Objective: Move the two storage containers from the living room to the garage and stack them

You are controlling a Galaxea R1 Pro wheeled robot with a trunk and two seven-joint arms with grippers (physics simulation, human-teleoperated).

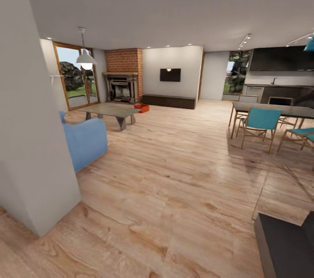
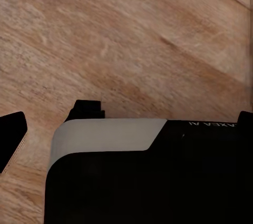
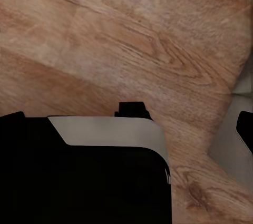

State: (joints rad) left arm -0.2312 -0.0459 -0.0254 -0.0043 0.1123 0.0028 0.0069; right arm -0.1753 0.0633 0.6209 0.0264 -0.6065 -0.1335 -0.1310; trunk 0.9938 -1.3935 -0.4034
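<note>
Two orange-red storage containers (image 1: 141, 107) sit side by side on the light wood floor at the far end of the living room, between the brick fireplace (image 1: 124, 75) and the long low dark cabinet (image 1: 169, 101). They look small from here, and I cannot make out how they touch. In the left wrist view, my left gripper (image 2: 126, 129) hangs over wood planks and my own dark base, with a black finger (image 2: 11, 138) at the picture's edge. My right gripper (image 3: 132, 129) shows the same, its finger (image 3: 245, 129) far out to one side. Both are empty.
A white wall corner (image 1: 30, 138) stands close on my left, with a blue armchair (image 1: 85, 140) behind it and a low grey coffee table (image 1: 111, 110) beyond. A dining table with teal chairs (image 1: 259, 123) is on the right. A wide wood floor (image 1: 174, 160) lies between.
</note>
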